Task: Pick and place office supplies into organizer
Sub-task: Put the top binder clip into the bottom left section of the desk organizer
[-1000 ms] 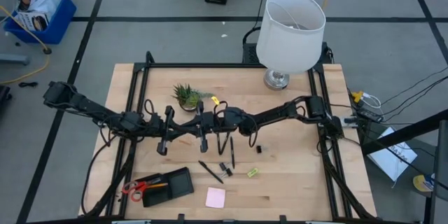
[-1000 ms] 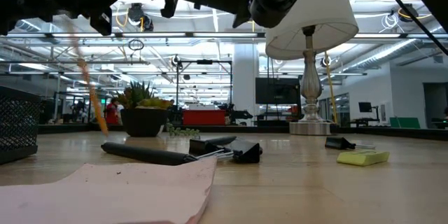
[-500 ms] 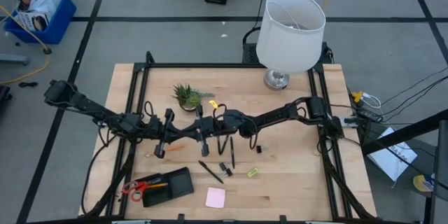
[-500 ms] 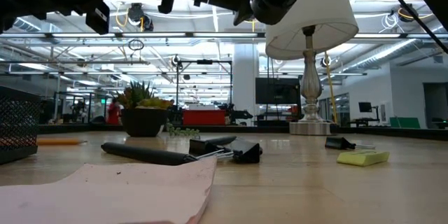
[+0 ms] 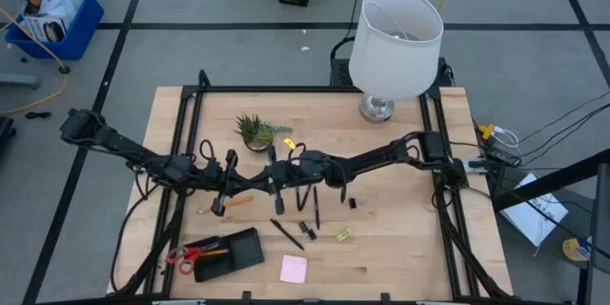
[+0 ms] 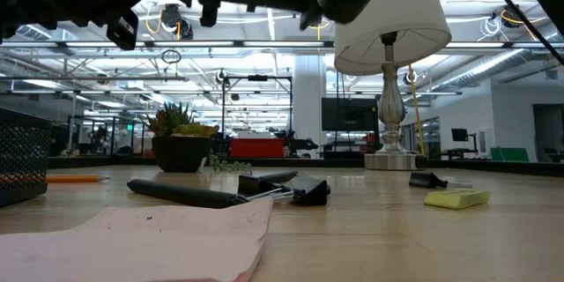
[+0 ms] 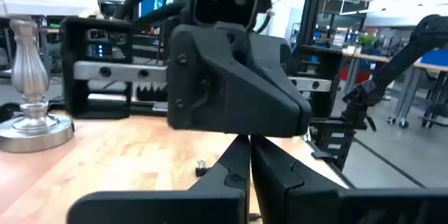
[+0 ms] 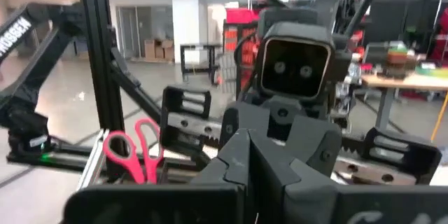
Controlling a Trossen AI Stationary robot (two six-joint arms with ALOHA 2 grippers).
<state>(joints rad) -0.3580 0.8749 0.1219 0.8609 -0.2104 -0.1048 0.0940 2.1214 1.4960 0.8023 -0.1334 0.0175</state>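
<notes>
An orange pencil [image 5: 237, 200] lies flat on the table just beside the left gripper [image 5: 218, 207], on its side toward the table's middle.

Two thin black pens [image 5: 287, 233] lie past the right gripper [image 5: 277, 197] toward the near edge, one slanted, one nearly upright in the high view. A tiny black clip [image 5: 305, 228] sits between them, another [image 5: 351, 203] lies farther right.

The yellow-green block [image 5: 343, 234] lies just right of the pens.

The pink sticky-note pad [image 5: 294, 269] lies flat near the front edge.

The black tray [image 5: 246, 246] sits front-left of the left gripper, with the red-handled scissors [image 5: 186, 255] at its left end.
</notes>
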